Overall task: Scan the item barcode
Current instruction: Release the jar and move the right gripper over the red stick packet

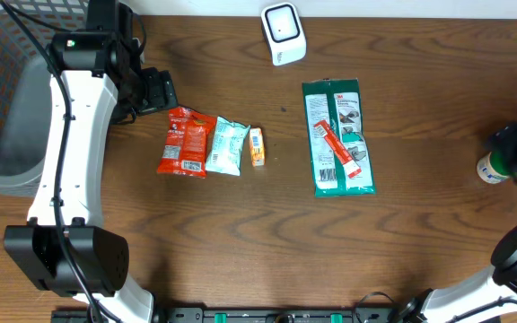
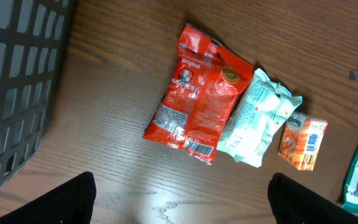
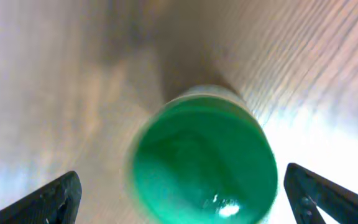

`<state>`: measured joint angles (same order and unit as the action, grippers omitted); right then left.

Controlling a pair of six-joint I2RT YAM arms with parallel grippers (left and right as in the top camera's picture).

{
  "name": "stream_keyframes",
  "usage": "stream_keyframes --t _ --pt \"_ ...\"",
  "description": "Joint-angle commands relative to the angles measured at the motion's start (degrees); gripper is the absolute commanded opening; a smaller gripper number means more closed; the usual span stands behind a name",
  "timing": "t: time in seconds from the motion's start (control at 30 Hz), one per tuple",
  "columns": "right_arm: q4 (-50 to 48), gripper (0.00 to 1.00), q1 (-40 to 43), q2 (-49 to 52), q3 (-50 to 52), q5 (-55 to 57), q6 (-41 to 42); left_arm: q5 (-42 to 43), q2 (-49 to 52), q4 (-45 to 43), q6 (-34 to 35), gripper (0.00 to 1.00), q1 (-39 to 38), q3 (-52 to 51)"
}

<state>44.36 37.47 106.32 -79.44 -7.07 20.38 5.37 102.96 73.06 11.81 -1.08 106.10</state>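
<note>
Right gripper [image 3: 180, 177] hangs straight over the green-capped bottle [image 3: 204, 162], its fingers spread wide, one on each side of the cap with a clear gap to both; nothing is pinched. The wrist view is blurred, so I cannot tell how low the fingertips sit against the bottle's body. The bottle stands upright at the right edge of the table [image 1: 402, 260], well apart from the white barcode scanner [image 1: 283, 34] at the far edge near the middle. Left gripper [image 2: 182, 186] is likewise spread and empty, hovering at the far left just beside the red snack bag [image 2: 197, 99]. That bag lies in a row with a pale green packet [image 2: 260, 118] and a small orange box [image 2: 302, 142]. A green 3M pack [image 1: 337, 136] lies further right.

My reading is that the bottle is the item in hand and the step is the grasp. To do it well, the fingers should come down past the cap and close on the body, centred, since a rounded cap would likely slip. No barcode shows from above, so it is probably on the side label; the grip should leave that label uncovered. The carry to the scanner then wants enough height to pass over the 3M pack, with the label turned toward the scanner's window.
</note>
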Motion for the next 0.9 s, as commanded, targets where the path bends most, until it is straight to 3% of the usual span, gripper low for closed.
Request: stream_keyframes --t 0.0,0.13,0.3,0.43,0.57,0.77,0.87 --pt "5.7 0.99 0.3 -6.6 -9.8 -1.0 -2.4 -0.9 0.1 0.1 -0.1 0.89 0.1 0.0" --pt "16.5 0.99 -2.1 -9.2 -18.1 -1.0 -7.4 -0.9 0.1 0.1 -0.1 0.89 0.1 0.0" --pt "23.7 0.98 -8.0 -10.6 -21.3 -5.6 -13.2 -0.9 0.1 0.1 -0.1 0.89 0.1 0.0" --pt "26.3 0.88 -15.6 -10.4 -20.8 -11.9 -20.4 -0.9 0.1 0.1 -0.1 0.89 0.1 0.0" --pt "25.2 0.71 -25.9 -10.3 -18.1 -11.5 -22.8 -0.9 0.1 0.1 -0.1 0.89 0.1 0.0" --pt "19.0 0.22 -38.1 -10.3 -11.0 -6.8 -22.8 -0.9 0.1 0.1 -0.1 0.89 0.1 0.0" --pt "11.9 0.09 -43.4 -10.3 -5.2 -3.9 -22.9 -0.9 0.1 0.1 -0.1 0.89 0.1 0.0"
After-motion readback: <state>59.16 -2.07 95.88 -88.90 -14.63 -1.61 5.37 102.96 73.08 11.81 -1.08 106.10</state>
